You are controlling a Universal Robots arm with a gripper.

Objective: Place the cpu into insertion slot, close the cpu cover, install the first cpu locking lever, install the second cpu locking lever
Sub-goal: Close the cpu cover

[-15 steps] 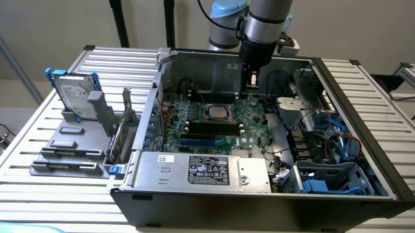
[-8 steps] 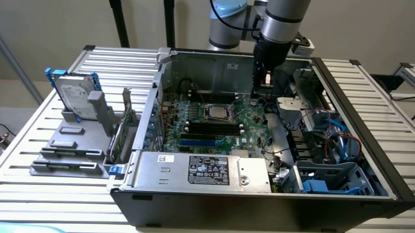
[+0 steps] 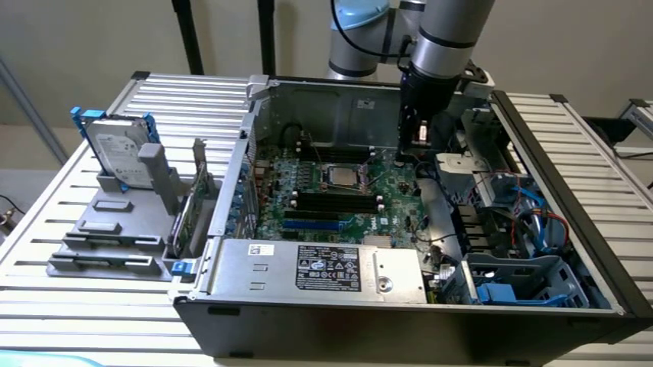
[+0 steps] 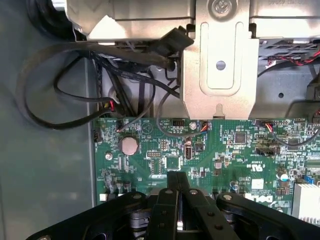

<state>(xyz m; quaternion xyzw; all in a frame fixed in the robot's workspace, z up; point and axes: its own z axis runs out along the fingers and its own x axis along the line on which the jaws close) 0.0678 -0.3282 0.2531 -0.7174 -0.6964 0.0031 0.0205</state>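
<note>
Wrist view | gripper (image 4: 178,176) clamped fully together, empty, over motherboard (image 4: 225,145) edge | insertion slot (image 3: 341,175) well apart, toward exterior view's left | you should travel high, clear of cables (image 4: 60,100), arriving square.

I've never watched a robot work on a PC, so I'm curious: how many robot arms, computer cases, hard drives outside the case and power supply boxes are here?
Robot arm: 1
Open computer case: 1
Hard drive outside the case: 1
Power supply box: 1
Total: 4
</note>
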